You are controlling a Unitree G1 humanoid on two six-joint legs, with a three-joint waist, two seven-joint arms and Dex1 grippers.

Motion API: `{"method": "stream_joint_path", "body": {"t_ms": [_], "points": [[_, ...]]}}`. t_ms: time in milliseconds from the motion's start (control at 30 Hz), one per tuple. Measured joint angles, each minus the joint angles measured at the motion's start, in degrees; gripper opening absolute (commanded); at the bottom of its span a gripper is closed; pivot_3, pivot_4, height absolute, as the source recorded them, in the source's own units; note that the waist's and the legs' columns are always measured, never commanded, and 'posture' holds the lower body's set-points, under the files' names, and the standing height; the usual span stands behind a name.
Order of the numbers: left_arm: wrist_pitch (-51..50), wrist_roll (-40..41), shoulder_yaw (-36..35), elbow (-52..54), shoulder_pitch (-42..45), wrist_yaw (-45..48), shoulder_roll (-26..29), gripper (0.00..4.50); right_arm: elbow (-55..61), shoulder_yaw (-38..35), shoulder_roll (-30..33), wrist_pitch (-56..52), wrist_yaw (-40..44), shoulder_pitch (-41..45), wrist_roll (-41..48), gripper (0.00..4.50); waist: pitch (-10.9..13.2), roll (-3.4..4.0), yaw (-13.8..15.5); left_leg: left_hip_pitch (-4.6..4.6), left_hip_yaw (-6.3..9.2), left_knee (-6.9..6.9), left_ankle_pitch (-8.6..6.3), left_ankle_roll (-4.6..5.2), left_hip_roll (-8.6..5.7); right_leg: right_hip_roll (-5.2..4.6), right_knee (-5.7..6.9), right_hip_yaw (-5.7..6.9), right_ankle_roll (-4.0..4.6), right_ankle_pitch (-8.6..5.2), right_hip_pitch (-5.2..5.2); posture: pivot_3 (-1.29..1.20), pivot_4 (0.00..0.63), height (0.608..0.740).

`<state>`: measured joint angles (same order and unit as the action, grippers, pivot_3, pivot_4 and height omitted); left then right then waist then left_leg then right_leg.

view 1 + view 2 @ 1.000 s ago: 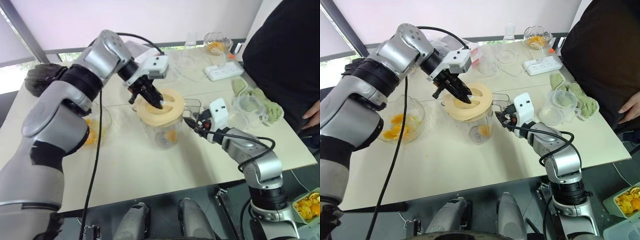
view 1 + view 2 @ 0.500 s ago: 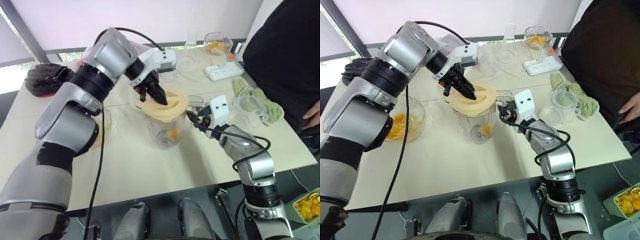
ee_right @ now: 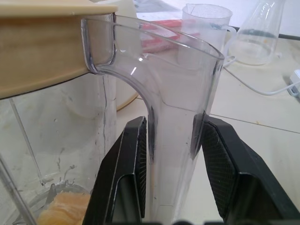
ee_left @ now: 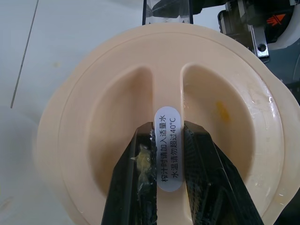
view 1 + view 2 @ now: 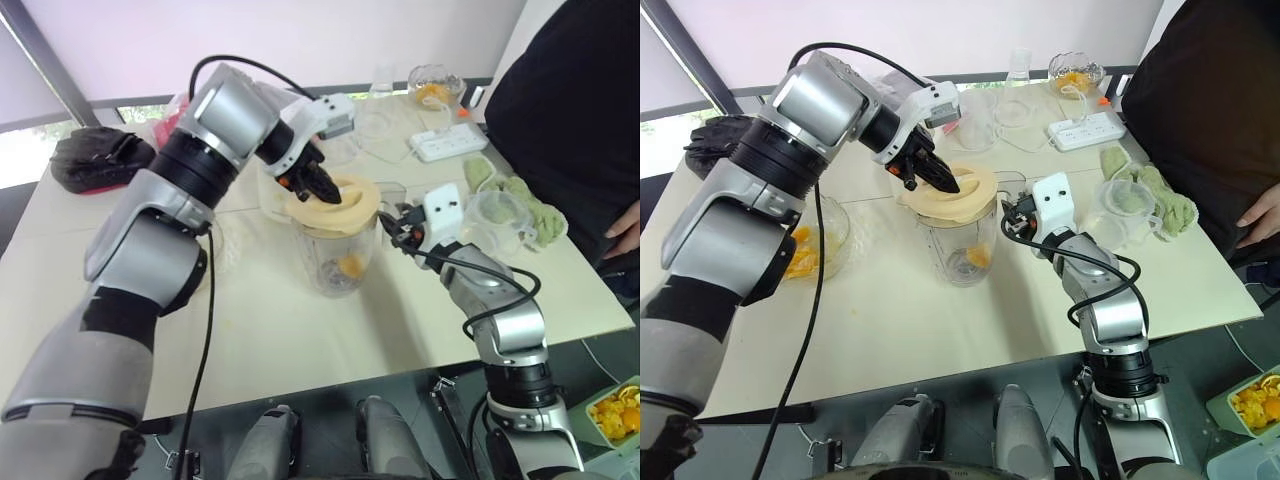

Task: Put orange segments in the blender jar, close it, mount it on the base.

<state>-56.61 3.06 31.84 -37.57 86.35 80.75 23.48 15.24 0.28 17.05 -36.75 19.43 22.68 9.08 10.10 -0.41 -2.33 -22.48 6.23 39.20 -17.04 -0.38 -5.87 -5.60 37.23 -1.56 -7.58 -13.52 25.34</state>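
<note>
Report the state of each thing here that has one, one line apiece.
Clear plastic blender jar: upright on the table, orange segments at its bottom.
Cream round lid: sitting on the jar's mouth.
Left gripper: fingers shut on the lid's centre ridge.
Right gripper: fingers shut on the jar's clear handle.
Glass bowl: holds more orange fruit.
</note>
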Motion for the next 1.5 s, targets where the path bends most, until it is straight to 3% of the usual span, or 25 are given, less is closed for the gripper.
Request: {"method": "stream_joint_path", "body": {"t_ms": [33, 300, 667, 833, 933, 1067, 1267, 1367, 1500], "points": [[0.5, 0.0, -0.2, 0.2, -0.3, 0.0, 0.1, 0.24, 0.0, 0.0, -0.1, 0.0, 0.0, 0.0, 0.0, 1.7, 0.0, 0.0, 0.0, 0.01, 0.0, 0.0, 0.0, 0.0, 0.0, 0.0, 0.01, 0.0, 0.0, 0.0, 0.01, 0.0, 0.15, 0.74], [6.4, 0.1, -2.5, 5.0, -3.6, -1.2, 2.4, 4.17, 0.2, 0.9, -0.6, 1.1, 0.5, 0.3, 0.0, 1.64, 0.0, 0.02, -0.1, 0.0, -0.01, -0.06, 0.0, -0.02, 0.01, 0.0, -0.01, -0.03, 0.0, 0.0, 0.06, 0.0, 0.15, 0.74], [5.8, 5.5, -13.6, 8.4, -4.4, -6.7, 0.6, 4.17, 0.6, 1.7, -0.7, 2.2, 1.3, 0.5, 0.2, 1.64, 0.0, 0.02, -0.2, -0.01, -0.01, -0.07, 0.01, -0.04, 0.03, 0.01, 0.0, -0.03, 0.0, 0.0, 0.09, 0.0, 0.15, 0.74], [11.0, 9.9, -32.0, 12.7, -5.5, -26.5, -3.2, 4.17, 0.7, 1.6, -0.7, 2.3, 1.3, 0.1, 0.3, 1.64, 0.0, 0.06, -0.3, 0.01, -0.02, -0.11, 0.02, -0.07, 0.05, -0.02, -0.03, -0.06, 0.01, 0.0, 0.11, 0.0, 0.15, 0.74], [13.6, 10.6, -38.1, 26.0, -16.7, -35.5, -3.6, 4.17, 0.7, 1.5, -0.8, 2.3, 1.2, -0.5, 0.3, 1.64, -0.2, 0.34, -0.3, 0.17, -0.03, -0.2, 0.01, -0.08, -0.01, 0.01, 0.04, -0.3, 0.01, 0.01, 0.1, 0.0, 0.15, 0.74], [11.1, 10.2, -40.3, 41.2, -38.7, -45.4, -5.3, 4.17, 0.8, 0.9, -1.1, 2.9, 0.6, -1.1, 0.5, 1.64, -0.2, 0.25, -0.1, 0.09, 0.0, -0.07, 0.05, -0.13, -0.02, 0.04, 0.07, -0.37, 0.05, 0.03, 0.15, 0.0, 0.15, 0.74], [12.4, 9.7, -44.4, 58.1, -56.9, -56.1, -7.7, 4.17, 0.0, -1.2, -3.3, 3.4, -2.1, -1.0, 1.0, 1.64, -0.2, 0.22, 1.2, 0.07, -0.02, -0.1, 0.04, -0.13, -0.08, -0.01, -0.06, -0.37, 0.05, 0.04, 0.13, 0.0, 0.15, 0.74], [16.3, 8.8, -43.5, 61.1, -69.2, -58.5, -9.7, 4.17, -0.6, -3.7, -4.3, 4.1, -4.1, -0.6, 1.3, 1.64, -0.2, 0.23, 1.6, 0.11, -0.05, -0.12, 0.04, -0.13, -0.09, -0.02, -0.04, -0.41, 0.06, 0.04, 0.12, 0.0, 0.15, 0.74], [22.6, 7.0, -41.6, 60.8, -77.9, -60.5, -10.5, 4.17, -0.9, -5.6, -5.5, 4.8, -6.1, 0.6, 1.5, 1.64, -0.1, 0.15, 1.9, 0.1, 0.0, -0.1, 0.05, -0.15, -0.1, -0.01, -0.06, -0.37, 0.14, 0.09, 0.08, 0.0, 0.15, 0.74]]}}
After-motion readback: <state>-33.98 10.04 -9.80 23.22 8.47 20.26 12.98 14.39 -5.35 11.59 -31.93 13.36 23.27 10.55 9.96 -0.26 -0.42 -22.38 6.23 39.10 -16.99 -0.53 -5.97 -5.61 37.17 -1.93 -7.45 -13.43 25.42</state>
